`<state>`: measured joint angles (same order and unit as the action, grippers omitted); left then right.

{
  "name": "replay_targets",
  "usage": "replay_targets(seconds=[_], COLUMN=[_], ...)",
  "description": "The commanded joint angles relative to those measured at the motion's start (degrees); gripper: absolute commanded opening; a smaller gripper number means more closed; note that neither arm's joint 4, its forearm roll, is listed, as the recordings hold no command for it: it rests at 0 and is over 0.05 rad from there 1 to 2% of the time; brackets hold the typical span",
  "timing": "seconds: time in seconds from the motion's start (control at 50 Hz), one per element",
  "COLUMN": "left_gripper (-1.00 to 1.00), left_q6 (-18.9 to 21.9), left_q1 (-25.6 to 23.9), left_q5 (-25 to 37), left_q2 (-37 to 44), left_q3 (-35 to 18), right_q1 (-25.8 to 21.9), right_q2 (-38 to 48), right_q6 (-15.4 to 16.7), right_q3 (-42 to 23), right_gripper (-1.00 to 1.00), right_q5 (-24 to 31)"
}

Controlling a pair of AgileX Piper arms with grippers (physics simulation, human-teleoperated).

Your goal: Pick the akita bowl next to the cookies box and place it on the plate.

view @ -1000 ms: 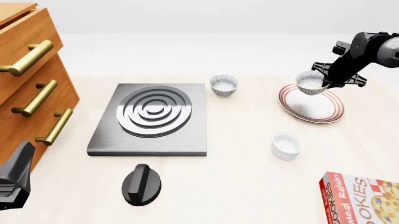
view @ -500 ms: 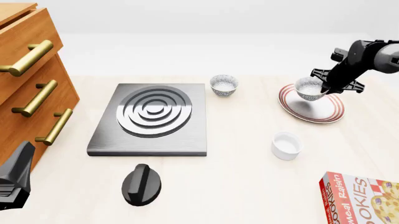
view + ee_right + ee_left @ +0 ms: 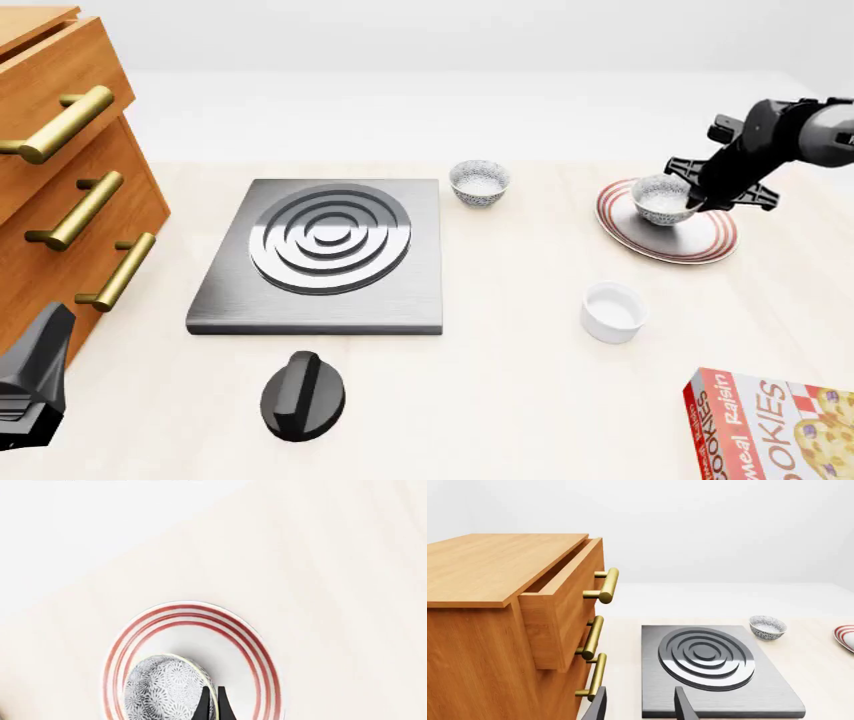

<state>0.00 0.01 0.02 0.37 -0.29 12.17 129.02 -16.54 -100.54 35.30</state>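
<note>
Lowered over the last second: the right gripper (image 3: 683, 197) and the akita bowl (image 3: 661, 200) it carries have come down from above the plate's far rim until the bowl sits low over the plate (image 3: 707, 245), inside the red rings. Whether the foot is touching the plate surface I cannot tell from the front view. The right wrist view shows the bowl (image 3: 167, 690) against the plate's white centre (image 3: 227, 645), offset toward one side, not centred.

Right gripper (image 3: 213, 705): two dark fingers nearly together, pinching the bowl's rim wall between them. No release yet.

Left gripper (image 3: 639, 707): parked low near the drawer cabinet (image 3: 67, 170), fingers apart, holding nothing; the stove plate (image 3: 714, 665) lies ahead of it. The second speckled bowl (image 3: 479, 182) stands beside the stove plate's far corner, well apart from the plate. White cup (image 3: 613, 311) and cookies box (image 3: 774, 425) sit in the near-right area, nothing close to them.

Judgement: transport is finished and the task is at its last step. What remains is to confirm contact, open the fingers, and lift clear without dragging the rim. Risk: the bowl sits off-centre, so a snagged finger could tip it toward the plate's edge.
</note>
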Motion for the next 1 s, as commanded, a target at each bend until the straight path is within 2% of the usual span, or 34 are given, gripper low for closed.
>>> replay_targets(seconds=[0.02,0.34,0.36,0.58,0.72,1.0], left_gripper=[1.0,1.0,1.0,1.0,1.0,1.0], left_q6=[-0.01,0.0,0.0,0.0,0.0,0.0], left_q1=[-0.01,0.01,-0.01,0.0,0.01,0.0], left_q5=[0.0,0.0,0.0,0.0,0.0,0.0], left_q2=[0.01,0.0,0.0,0.01,0.0,0.0], left_q3=[0.0,0.0,0.0,0.0,0.0,0.0], right_q1=[-1.44,-1.02,-0.96,-0.98,-0.85,-2.0], right_q2=[-0.16,-0.47,-0.45,-2.81,-4.98,-13.0], right_q6=[-0.65,-1.13,-1.22,-2.42,-1.94,-3.57], right_q3=[5.25,7.26,7.46,10.45,11.6,18.63], right_gripper=[-1.0,-1.0,1.0,1.0,1.0,1.0], right_q5=[-5.79,-7.93,-8.0,-9.57,-9.66,-11.03])
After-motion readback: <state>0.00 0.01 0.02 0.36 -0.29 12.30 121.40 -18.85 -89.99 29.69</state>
